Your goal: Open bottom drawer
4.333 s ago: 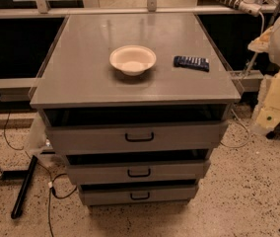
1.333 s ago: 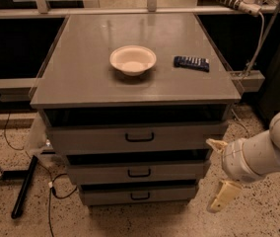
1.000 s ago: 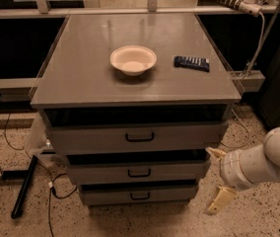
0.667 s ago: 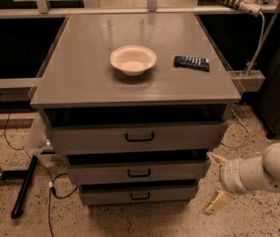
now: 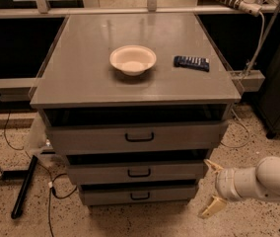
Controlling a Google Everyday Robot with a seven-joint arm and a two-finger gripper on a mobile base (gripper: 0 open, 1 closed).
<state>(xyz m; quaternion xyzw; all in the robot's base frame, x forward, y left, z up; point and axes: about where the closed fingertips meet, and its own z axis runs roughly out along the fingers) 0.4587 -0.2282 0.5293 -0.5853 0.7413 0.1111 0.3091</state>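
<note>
Lowered since earlier, the gripper (image 5: 212, 186) — fingers apart — is held just right of the shut bottom drawer (image 5: 139, 195); a bowl (image 5: 132, 59) and dark bar (image 5: 192, 62) are noted on the cabinet (image 5: 81, 73).

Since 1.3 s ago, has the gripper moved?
Yes. The gripper, open, has dropped from much higher up to about level with the bottom drawer, right of the cabinet, not touching it.

Hand (image 5: 210, 186) low, just right of bottom drawer (image 5: 139, 195), fingers (image 5: 212, 207) spread, not touching it. Bowl (image 5: 132, 59) on counter (image 5: 81, 78).
</note>
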